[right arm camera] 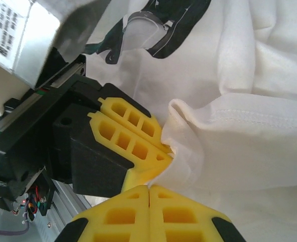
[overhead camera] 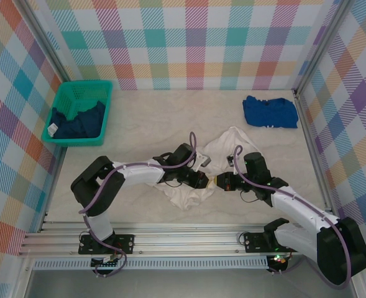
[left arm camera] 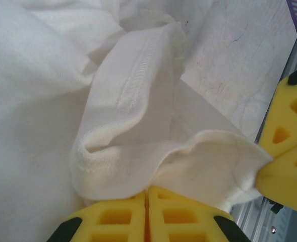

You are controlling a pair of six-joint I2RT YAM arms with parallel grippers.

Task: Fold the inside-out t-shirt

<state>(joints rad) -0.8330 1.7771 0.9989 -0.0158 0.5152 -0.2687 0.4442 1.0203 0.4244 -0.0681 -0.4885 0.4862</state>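
left hand (left arm camera: 147,197), right hand (right arm camera: 149,191) pinching t-shirt (overhead camera: 184,196), basket (overhead camera: 77,142)

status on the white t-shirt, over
Left gripper shut on t-shirt edge. Right gripper shut on it too, tips close together. T-shirt bunched, not folded. Blue shirt and basket far back, apart from it.

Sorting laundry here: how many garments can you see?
3: the white t-shirt mid-table, a blue shirt at the far right, a navy garment in the green basket at the far left; the basket may hide more.
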